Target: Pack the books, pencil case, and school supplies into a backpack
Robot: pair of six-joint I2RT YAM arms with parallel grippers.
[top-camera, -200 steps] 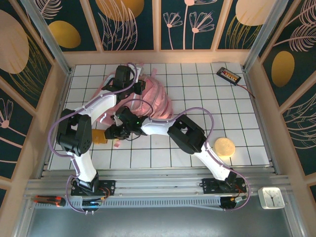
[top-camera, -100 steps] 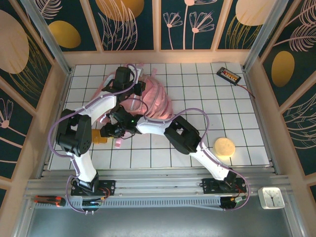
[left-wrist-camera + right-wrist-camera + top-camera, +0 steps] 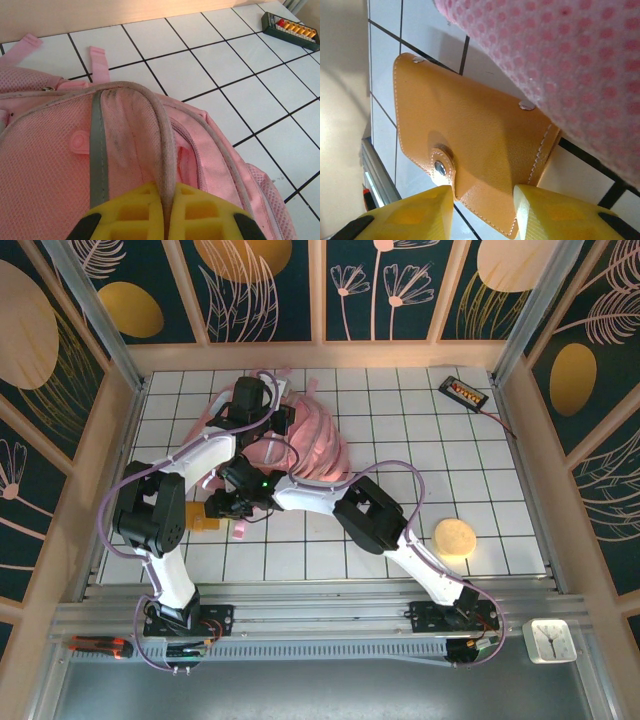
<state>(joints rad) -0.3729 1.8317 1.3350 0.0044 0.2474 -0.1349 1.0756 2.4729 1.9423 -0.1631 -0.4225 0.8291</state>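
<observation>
The large pale pink backpack (image 3: 305, 445) lies at the back left of the tiled table. My left gripper (image 3: 270, 422) is above it, shut (image 3: 167, 212) on the greyish piped rim of the backpack (image 3: 60, 165), which runs up between the yellow fingers. My right gripper (image 3: 216, 508) reaches left to the small orange-brown square pad (image 3: 200, 523). It stands open (image 3: 484, 212), a fingertip on each side of the near corner of the pad (image 3: 470, 120), which lies flat with a snap tab. Pink backpack mesh (image 3: 570, 60) overhangs the pad. Books, pencil case and clip pieces are hidden.
A dark box with a row of small orange pieces (image 3: 464, 392) sits at the back right, also in the left wrist view (image 3: 291, 29). A round pale yellow object (image 3: 454, 537) lies at the front right. Pink straps (image 3: 100, 67) trail behind the backpack. The left wall (image 3: 120, 470) is close to the pad.
My right gripper has barely moved, and its fingers flank the orange-brown pad. The left gripper has kept its hold.
</observation>
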